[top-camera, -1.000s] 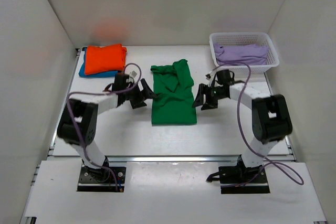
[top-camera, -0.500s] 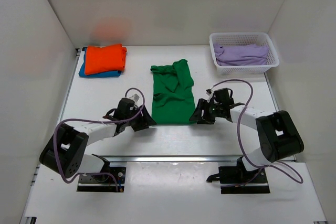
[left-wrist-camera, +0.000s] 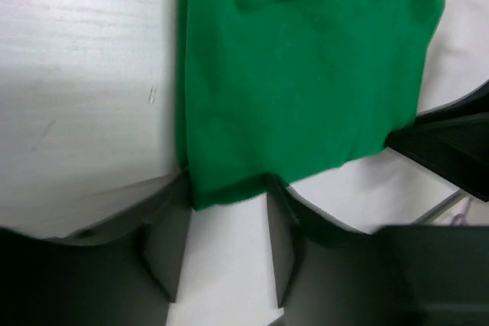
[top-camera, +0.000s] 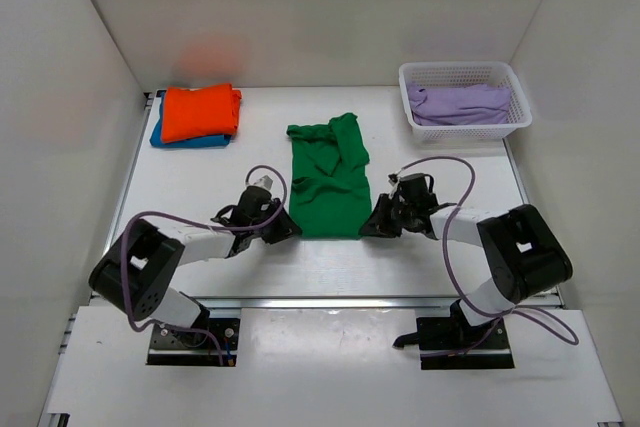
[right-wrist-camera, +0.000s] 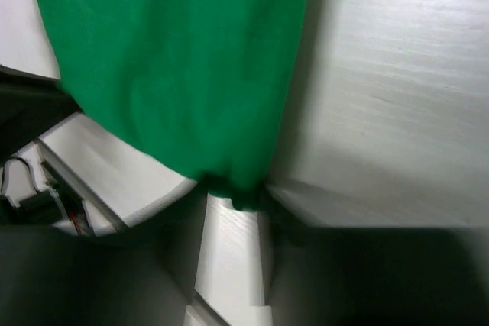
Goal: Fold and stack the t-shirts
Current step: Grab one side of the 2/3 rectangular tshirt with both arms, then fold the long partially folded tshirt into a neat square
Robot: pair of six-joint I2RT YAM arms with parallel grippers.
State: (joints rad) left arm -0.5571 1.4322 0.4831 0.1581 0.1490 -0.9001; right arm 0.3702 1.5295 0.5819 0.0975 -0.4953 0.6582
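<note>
Currently, by the look of it: taking up the near hem of the green t-shirt (top-camera: 328, 187) for its next fold. Left hand (left-wrist-camera: 225, 215) open, fingers astride the near-left corner; right hand (right-wrist-camera: 229, 215) likewise open, astride the near-right corner. Probably best done by closing on both corners together, lifting evenly, carrying the hem straight toward the far end. Lies mid-counter (top-camera: 330, 267) as a long rectangle, smooth near, rumpled far. Orange t-shirt (top-camera: 198, 112) folded atop blue t-shirt (top-camera: 160, 135), far left.

Probably a robotics lab, white panel walls (top-camera: 300, 17), white table (top-camera: 330, 262), cabled robot arms (top-camera: 195, 243)
</note>
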